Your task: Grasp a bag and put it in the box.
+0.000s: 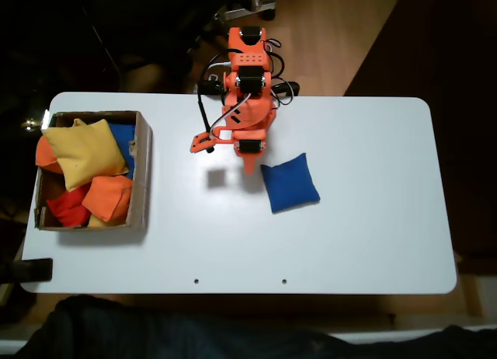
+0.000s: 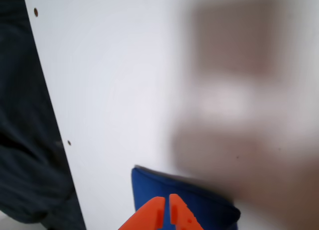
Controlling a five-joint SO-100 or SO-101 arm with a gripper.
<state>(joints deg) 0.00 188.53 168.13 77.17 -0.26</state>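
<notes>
The blue bag (image 1: 290, 182) lies flat on the white table (image 1: 365, 242), right of centre in the fixed view. My orange gripper (image 1: 248, 166) hangs just left of the bag's upper-left corner, its tip pointing down at the table. In the wrist view the two orange fingertips (image 2: 155, 212) stand almost together with nothing between them, so the gripper (image 2: 167, 212) is shut, and the bag (image 2: 209, 205) lies just beyond them. The brown cardboard box (image 1: 144, 172) stands at the table's left end, holding a big yellow bag (image 1: 84, 151), orange and red bags and a patch of blue.
The arm's base (image 1: 248, 64) sits at the table's far edge with black cables beside it. Two small holes (image 1: 196, 281) mark the near edge. Dark cloth lies past the table edge (image 2: 50, 115) in the wrist view. A blurred brownish patch (image 2: 239, 90) covers that view's right side.
</notes>
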